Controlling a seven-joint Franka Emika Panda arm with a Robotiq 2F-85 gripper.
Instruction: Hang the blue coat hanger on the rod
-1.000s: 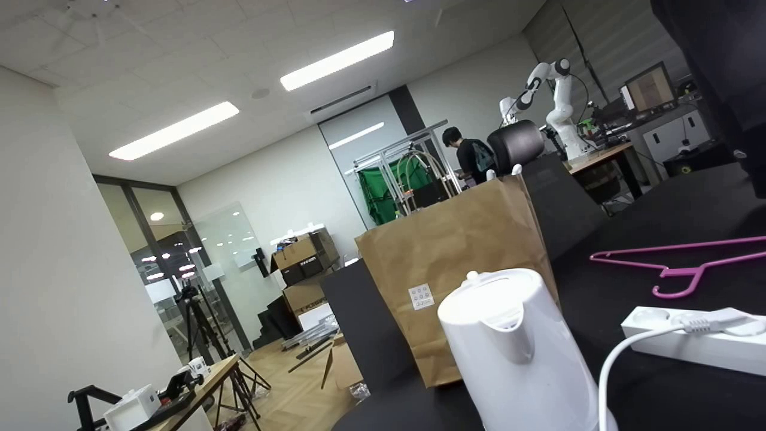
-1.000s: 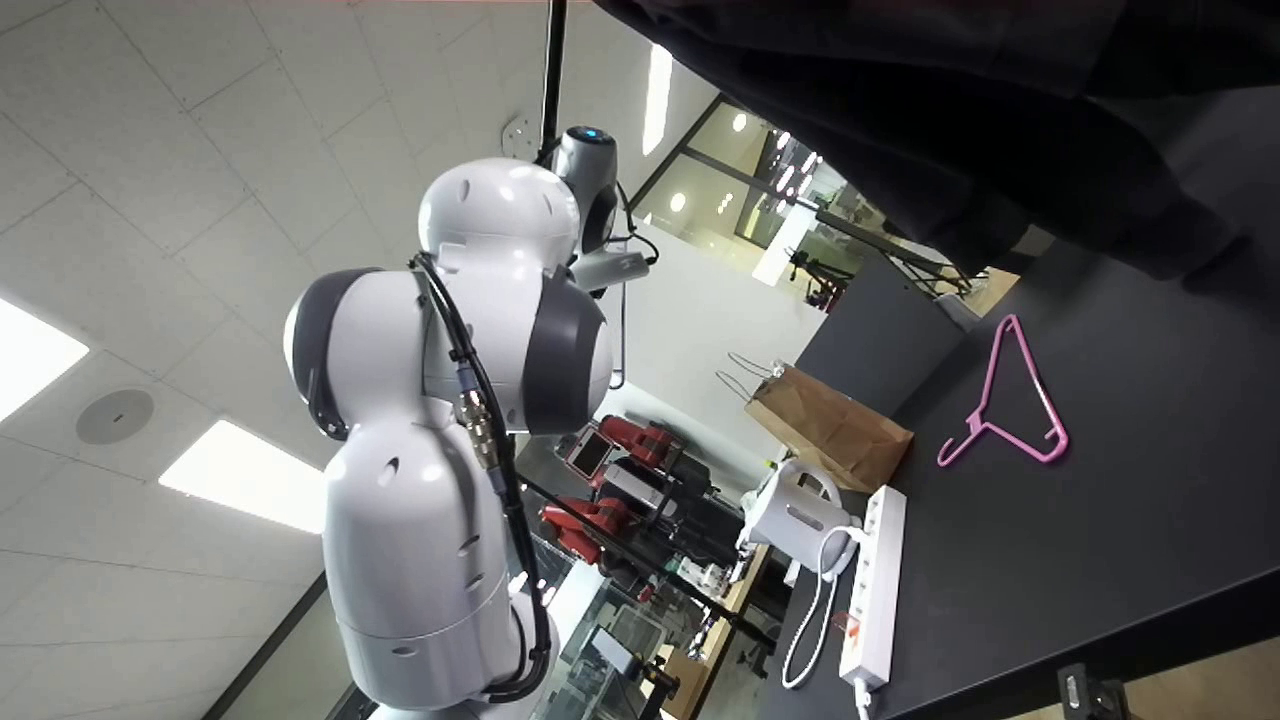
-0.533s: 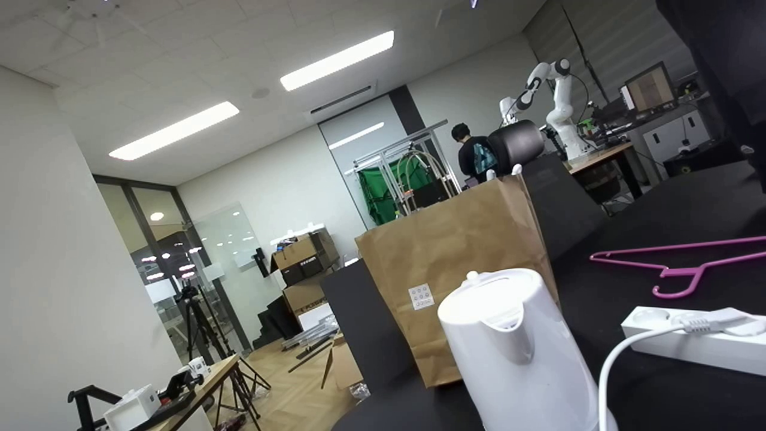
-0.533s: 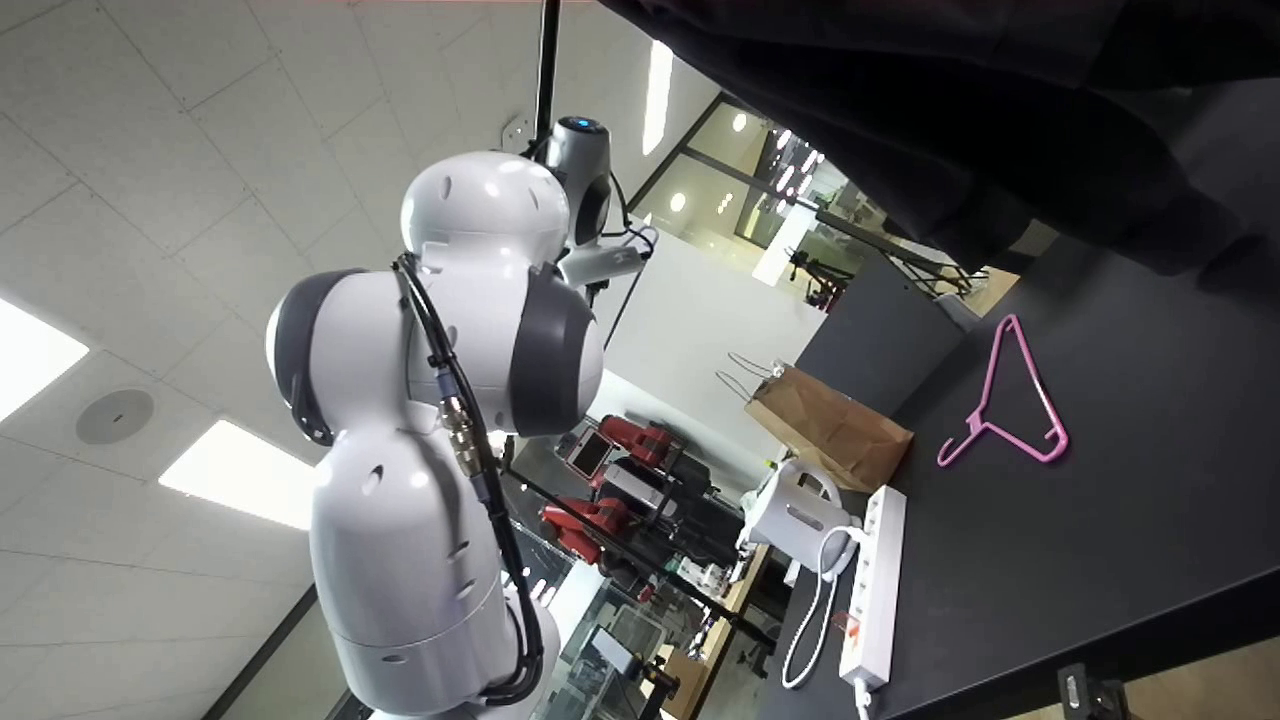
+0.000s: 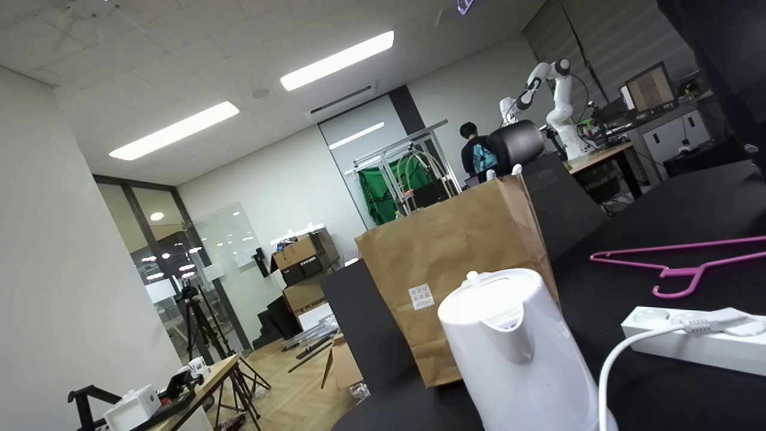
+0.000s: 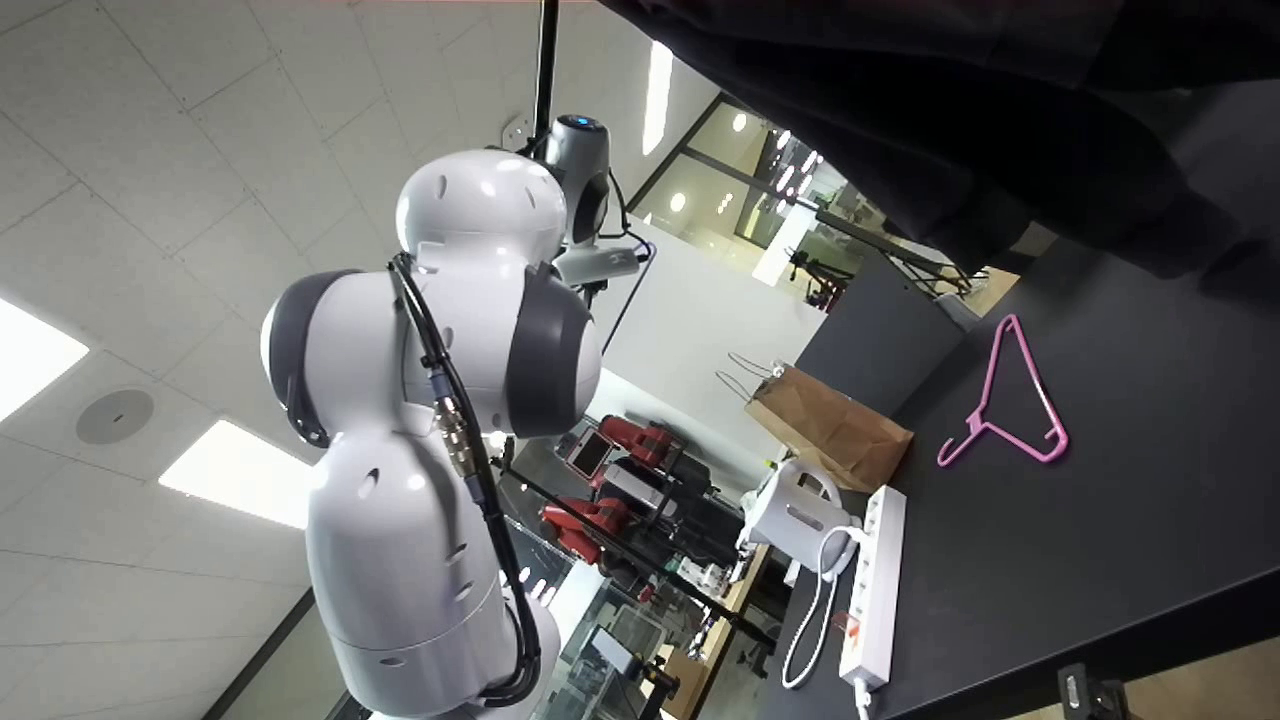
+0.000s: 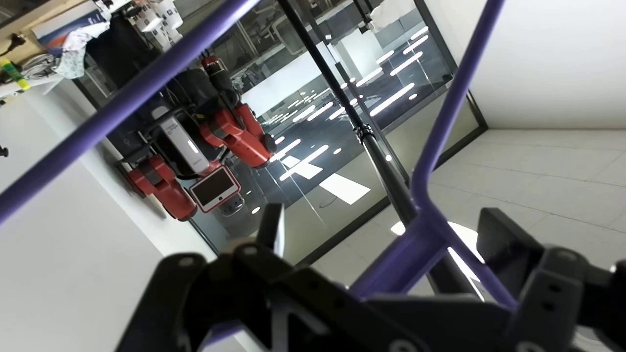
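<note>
Hanging the blue coat hanger [image 7: 408,256] looks, to my judgement, all but done, and the step in hand is coming away from it cleanly. The fingers [image 7: 508,244] stand parted on either side of its neck, gripping nothing that the wrist view shows. The hanger is up at the black rod [image 7: 390,176], its shoulder junction crossing in front of it from the wrist camera's side; the hook's tip is hidden behind one finger, so whether it truly sits over the rod, or whether that finger touches it, I cannot tell. To do this well, I'd make sure of the hook first, leave the fingers wide, and back out slowly in a straight line, since a sideways drift could catch so thin a stem and lift it off or set the whole hanger swinging. The pink hanger [image 6: 977,421] lies on the table [image 6: 1100,520] in both exterior views, well apart and best left alone
</note>
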